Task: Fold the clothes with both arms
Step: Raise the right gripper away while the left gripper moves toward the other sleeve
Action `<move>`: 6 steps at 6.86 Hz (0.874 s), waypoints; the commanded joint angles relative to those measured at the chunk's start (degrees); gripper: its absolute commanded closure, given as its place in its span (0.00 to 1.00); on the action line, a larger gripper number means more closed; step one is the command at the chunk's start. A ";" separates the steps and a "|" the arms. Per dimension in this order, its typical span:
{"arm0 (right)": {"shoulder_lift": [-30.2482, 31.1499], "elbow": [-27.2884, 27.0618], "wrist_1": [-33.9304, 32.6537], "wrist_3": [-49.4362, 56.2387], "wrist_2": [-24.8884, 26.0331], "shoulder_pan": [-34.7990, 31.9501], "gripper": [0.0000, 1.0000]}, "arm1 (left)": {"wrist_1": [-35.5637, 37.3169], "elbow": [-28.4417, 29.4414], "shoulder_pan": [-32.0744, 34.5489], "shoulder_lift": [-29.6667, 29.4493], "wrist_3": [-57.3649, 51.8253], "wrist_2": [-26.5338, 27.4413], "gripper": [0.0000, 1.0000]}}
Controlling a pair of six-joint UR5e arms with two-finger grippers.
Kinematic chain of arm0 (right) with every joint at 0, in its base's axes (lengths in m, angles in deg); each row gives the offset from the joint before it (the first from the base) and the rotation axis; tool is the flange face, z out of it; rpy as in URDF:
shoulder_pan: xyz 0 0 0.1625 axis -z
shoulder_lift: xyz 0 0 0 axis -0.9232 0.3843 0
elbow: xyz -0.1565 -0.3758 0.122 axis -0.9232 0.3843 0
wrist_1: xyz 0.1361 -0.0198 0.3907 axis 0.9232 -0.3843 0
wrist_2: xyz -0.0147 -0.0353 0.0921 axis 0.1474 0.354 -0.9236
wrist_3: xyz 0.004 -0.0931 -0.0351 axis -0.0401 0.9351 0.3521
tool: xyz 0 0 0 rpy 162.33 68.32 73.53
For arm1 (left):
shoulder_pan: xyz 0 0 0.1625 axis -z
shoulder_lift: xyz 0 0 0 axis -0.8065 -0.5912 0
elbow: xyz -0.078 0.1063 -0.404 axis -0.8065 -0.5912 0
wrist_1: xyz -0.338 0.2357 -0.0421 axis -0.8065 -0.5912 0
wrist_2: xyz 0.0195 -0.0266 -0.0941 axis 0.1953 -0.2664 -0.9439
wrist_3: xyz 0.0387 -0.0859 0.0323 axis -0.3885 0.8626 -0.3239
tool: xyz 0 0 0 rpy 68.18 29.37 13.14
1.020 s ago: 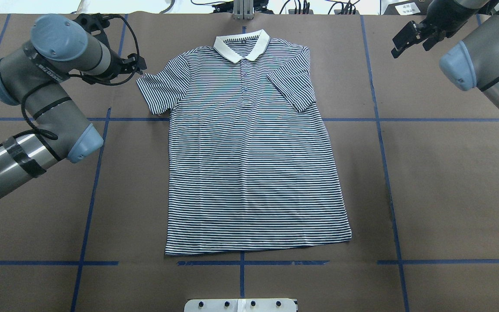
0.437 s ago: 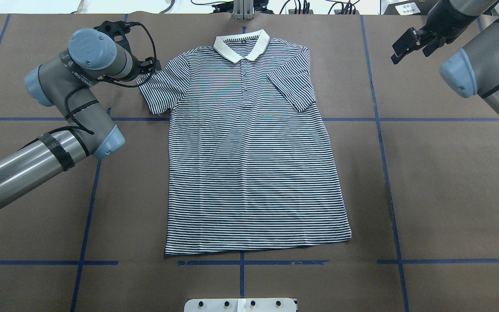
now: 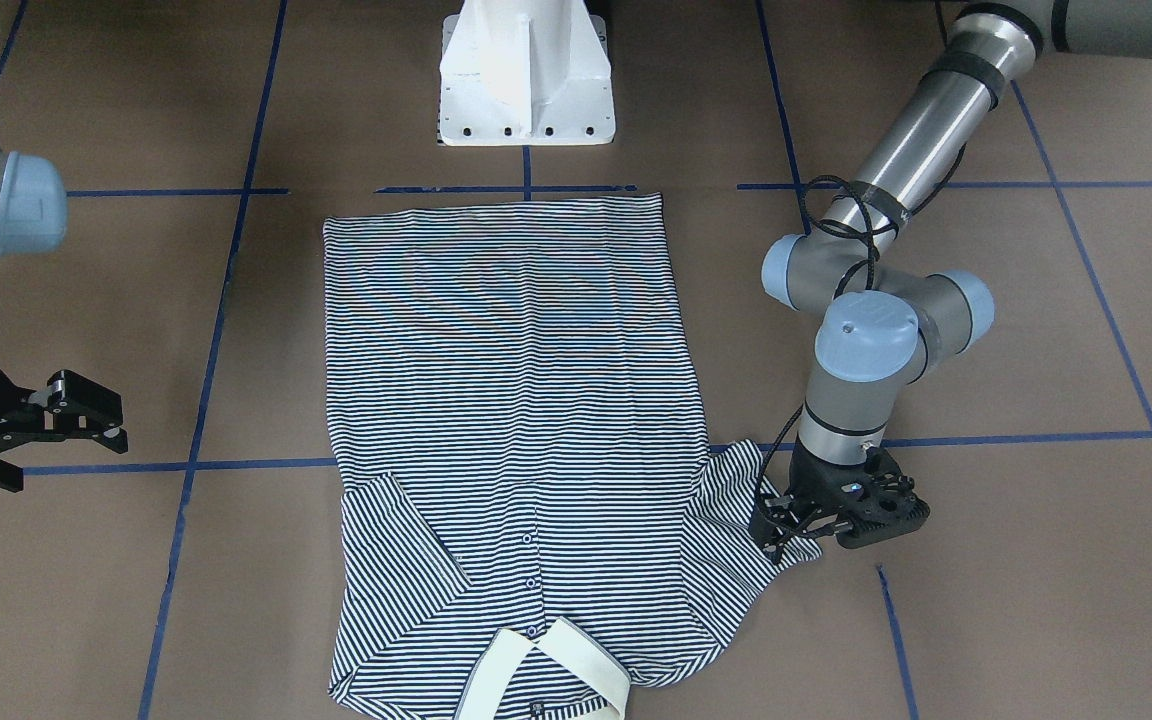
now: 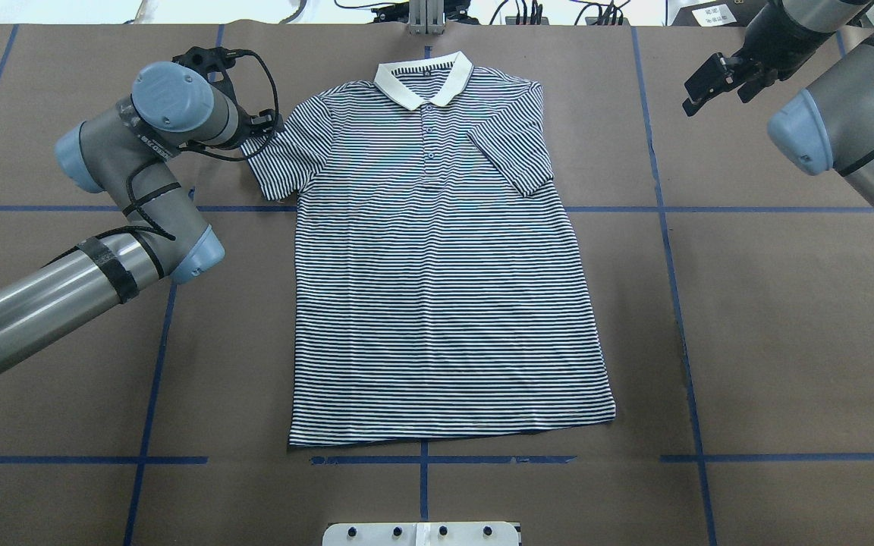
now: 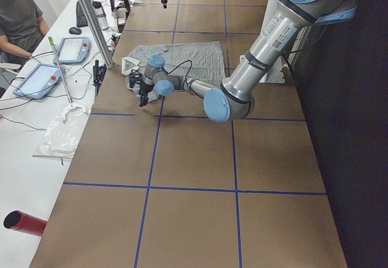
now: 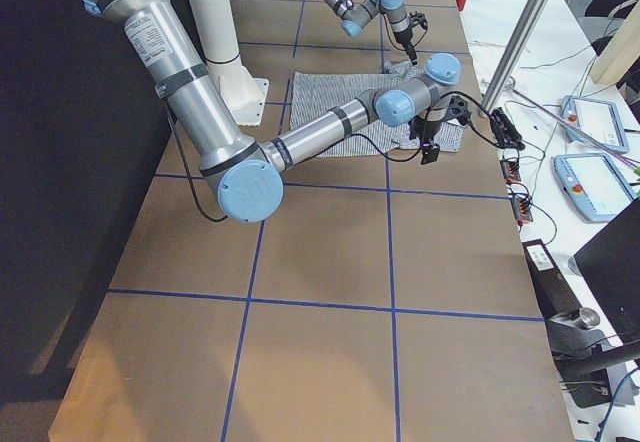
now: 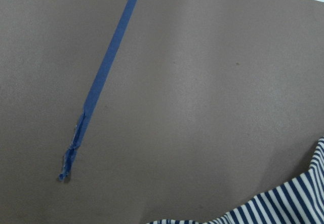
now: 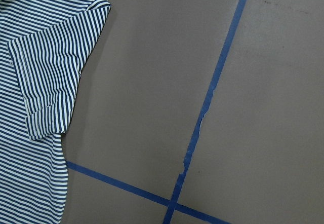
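Jaws first, from the front-facing camera: the right gripper [image 3: 51, 445] has its jaws spread wide and empty, parked over bare table [image 3: 1016, 560] well apart from the polo shirt [image 3: 506, 400]. The left gripper [image 3: 781, 528] is down at the tip of the left sleeve [image 3: 736, 500]. Whether its jaws are pinching that cloth or only poised on it, I honestly cannot tell from here.

Overhead now. The shirt lies flat and face-up mid-table, with the collar [image 4: 423, 80] at the far edge and the hem [image 4: 452, 425] nearest the robot, so its long axis runs straight away from the white pedestal [image 4: 422, 533]. The right sleeve [image 4: 509, 159] is tucked in over the chest and the left one sticks out sideways. That, I'd judge, is why the left gripper [image 4: 259, 125] sits there, to turn that sleeve in and match. The right gripper [image 4: 718, 80] waits off the far corner, clear of the cloth.

In the left-end view, the near arm reaches low to the shirt's edge. The right-end view adds little.

The left wrist camera shows only a striped sleeve edge [image 7: 283, 209] at the bottom, beside blue tape [image 7: 106, 67], with no fingers in shot.

The right wrist camera looks down on the folded sleeve [image 8: 50, 82], which lies neat against the body.
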 commanded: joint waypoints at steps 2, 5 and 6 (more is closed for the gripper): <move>-0.04 -0.01 0.01 -0.07 0.11 0.02 0.00 | -0.11 0.12 -0.08 -0.15 -0.15 -0.05 0.29; -0.04 -0.19 0.01 -0.07 0.02 0.02 0.00 | -0.11 0.56 -0.08 -0.15 -0.24 0.03 0.36; -0.04 -0.19 0.01 -0.07 0.02 0.02 0.00 | -0.02 0.56 -0.08 -0.15 -0.50 0.03 0.36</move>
